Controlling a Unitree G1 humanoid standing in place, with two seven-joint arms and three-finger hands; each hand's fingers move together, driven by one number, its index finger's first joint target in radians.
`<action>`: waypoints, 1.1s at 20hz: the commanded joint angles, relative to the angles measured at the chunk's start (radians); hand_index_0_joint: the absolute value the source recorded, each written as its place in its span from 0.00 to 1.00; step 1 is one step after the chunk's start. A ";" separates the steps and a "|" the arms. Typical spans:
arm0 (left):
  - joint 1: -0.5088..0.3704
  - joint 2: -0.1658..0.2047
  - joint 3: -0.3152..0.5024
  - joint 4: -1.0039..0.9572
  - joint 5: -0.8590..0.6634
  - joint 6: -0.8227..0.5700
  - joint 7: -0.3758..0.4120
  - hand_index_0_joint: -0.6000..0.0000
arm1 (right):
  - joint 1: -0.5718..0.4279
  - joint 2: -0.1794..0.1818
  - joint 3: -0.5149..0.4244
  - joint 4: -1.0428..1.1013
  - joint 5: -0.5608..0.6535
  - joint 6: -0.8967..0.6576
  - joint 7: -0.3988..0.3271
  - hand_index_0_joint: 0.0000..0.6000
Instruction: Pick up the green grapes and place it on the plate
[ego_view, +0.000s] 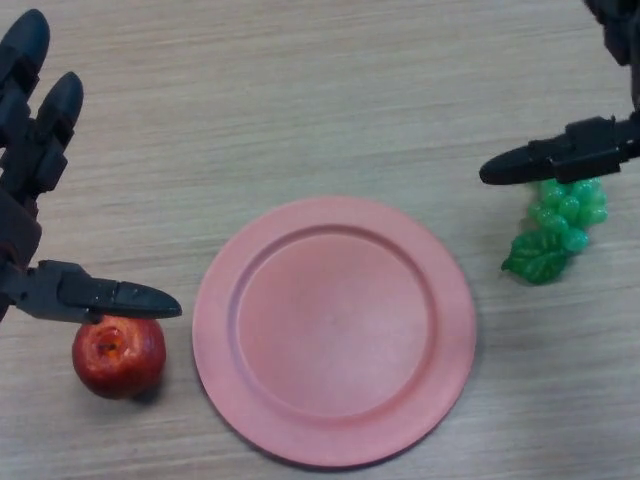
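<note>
A bunch of green grapes (563, 227) with a green leaf lies on the table to the right of a pink plate (333, 328). My right hand (560, 156) hovers just above the bunch's top, thumb stretched out to the left, fingers out of frame; nothing is held. The plate sits at the centre front and holds nothing. My left hand (40, 200) is at the left edge, fingers straight and thumb pointing right.
A red apple (118, 355) sits on the wooden table (300, 100) just left of the plate, right under my left thumb.
</note>
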 joint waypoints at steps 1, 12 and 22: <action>-0.032 0.053 0.065 -0.090 -0.034 -0.071 0.006 1.00 | -0.025 -0.038 -0.051 -0.017 0.008 -0.140 -0.106 0.00; 0.009 0.019 0.062 -0.155 -0.022 -0.061 -0.010 1.00 | -0.120 -0.002 -0.005 0.427 -0.159 -0.188 -0.383 0.00; 0.022 0.021 0.100 -0.139 -0.064 -0.073 -0.020 1.00 | -0.221 0.032 0.047 0.813 -0.262 -0.244 -0.530 0.00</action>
